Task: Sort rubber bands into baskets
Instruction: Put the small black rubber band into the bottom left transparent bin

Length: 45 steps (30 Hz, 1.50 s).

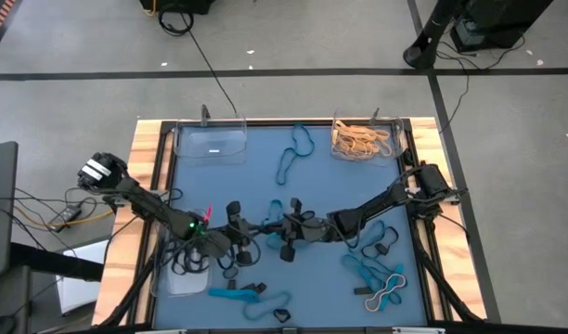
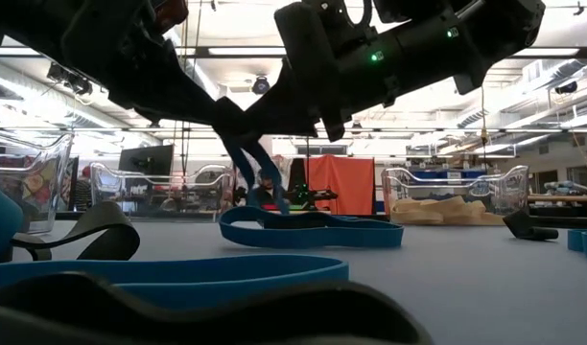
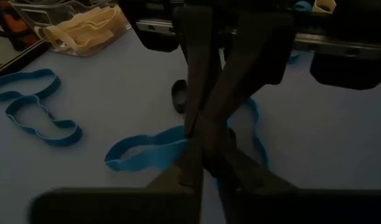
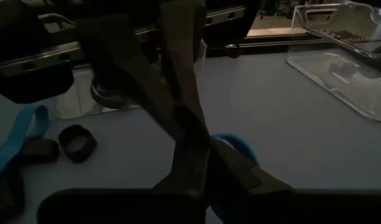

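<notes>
Where the two arms meet at the centre of the high view, the left gripper (image 1: 262, 225) and the right gripper (image 1: 282, 225) stand tip to tip, both closed on one teal-blue rubber band (image 2: 257, 171) that hangs off the mat between them in the low view. Other rubber bands (image 1: 372, 274) lie loose at lower right and along the bottom edge. Two baskets sit along the top edge — a bare one (image 1: 210, 144) at upper left, one of tan bands (image 1: 365, 139) at upper right — and a third (image 1: 180, 276) at lower left.
</notes>
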Each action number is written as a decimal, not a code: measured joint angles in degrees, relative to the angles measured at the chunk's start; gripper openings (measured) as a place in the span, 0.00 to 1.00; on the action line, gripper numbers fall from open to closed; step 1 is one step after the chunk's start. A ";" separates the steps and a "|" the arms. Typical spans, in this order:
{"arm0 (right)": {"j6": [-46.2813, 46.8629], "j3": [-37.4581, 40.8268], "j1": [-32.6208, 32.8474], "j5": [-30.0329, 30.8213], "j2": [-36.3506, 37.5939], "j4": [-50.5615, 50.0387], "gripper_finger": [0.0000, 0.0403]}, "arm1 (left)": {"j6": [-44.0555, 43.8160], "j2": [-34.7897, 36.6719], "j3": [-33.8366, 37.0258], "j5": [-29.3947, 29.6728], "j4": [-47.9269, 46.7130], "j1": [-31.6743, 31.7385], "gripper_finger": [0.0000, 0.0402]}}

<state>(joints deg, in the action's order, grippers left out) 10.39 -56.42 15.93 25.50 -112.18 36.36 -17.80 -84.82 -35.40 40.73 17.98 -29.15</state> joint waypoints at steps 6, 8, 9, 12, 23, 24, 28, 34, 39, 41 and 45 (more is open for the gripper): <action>-3.00 0.00 0.02 1.29 0.00 -0.29 0.12 | 0.02 0.66 0.00 -0.16 -0.11 0.01 0.03; -4.28 0.00 0.02 1.50 0.00 -1.40 0.17 | 0.02 1.42 0.00 -0.55 -0.52 -0.07 0.02; -4.46 0.00 0.00 1.52 0.00 -2.16 0.19 | -0.04 2.02 0.00 -0.64 -1.20 -0.11 0.02; -4.00 -0.07 0.00 1.59 0.02 -4.63 0.29 | -1.07 4.42 0.00 -0.82 -3.50 -0.11 0.01; 0.04 0.39 -0.03 2.01 0.24 -15.08 0.51 | -11.76 13.98 -0.28 -2.47 -16.89 -1.00 0.01; 0.87 0.37 -0.05 2.00 0.29 -16.84 0.51 | -12.59 15.11 -0.28 -3.11 -19.32 -1.18 0.01; 3.46 -0.09 -0.60 3.89 2.57 -24.24 0.51 | -14.70 20.95 -0.15 -6.05 -26.63 -1.83 0.01; 4.30 0.04 -0.59 3.53 3.80 -31.82 0.50 | -21.45 30.15 -0.72 -12.79 -37.07 -2.67 0.01; 5.55 0.15 -0.70 3.41 4.37 -38.75 0.50 | -29.06 32.78 -5.99 -16.67 -53.19 -3.95 0.01; 6.36 0.07 -0.66 3.39 4.95 -40.35 0.49 | -31.86 32.70 -8.92 -18.48 -58.98 -4.39 0.01; 7.66 0.10 -0.47 3.24 5.18 -43.71 0.49 | -36.74 31.54 -13.32 -22.43 -68.29 -5.69 0.01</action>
<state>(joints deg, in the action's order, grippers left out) 18.05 -56.32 15.46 28.74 -107.00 -7.35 -54.55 -53.28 -48.72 18.30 -50.31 -34.84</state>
